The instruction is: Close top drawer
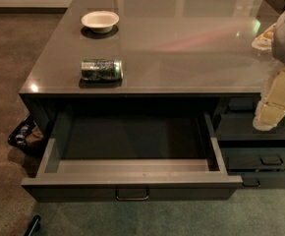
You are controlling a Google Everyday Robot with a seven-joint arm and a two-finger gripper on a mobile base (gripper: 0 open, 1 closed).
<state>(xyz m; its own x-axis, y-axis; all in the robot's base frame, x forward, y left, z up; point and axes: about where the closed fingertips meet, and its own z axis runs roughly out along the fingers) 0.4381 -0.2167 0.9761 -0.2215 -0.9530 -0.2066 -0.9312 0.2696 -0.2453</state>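
The top drawer (132, 181) is pulled far out of the cabinet, wide and shallow, with grey sides and a dark bare floor. Its flat front panel faces me and carries a small metal bar handle (132, 196) at its centre. My gripper (269, 113) hangs at the right edge of the view, pale cream, beside the cabinet's right-hand column and to the right of the open drawer, apart from it. It holds nothing that I can see.
A white bowl (100, 21) and a green can lying on its side (101, 69) sit on the glossy countertop (182, 43). Narrower dark drawers (260, 159) fill the right column. A dark bin (24, 134) stands on the floor at left.
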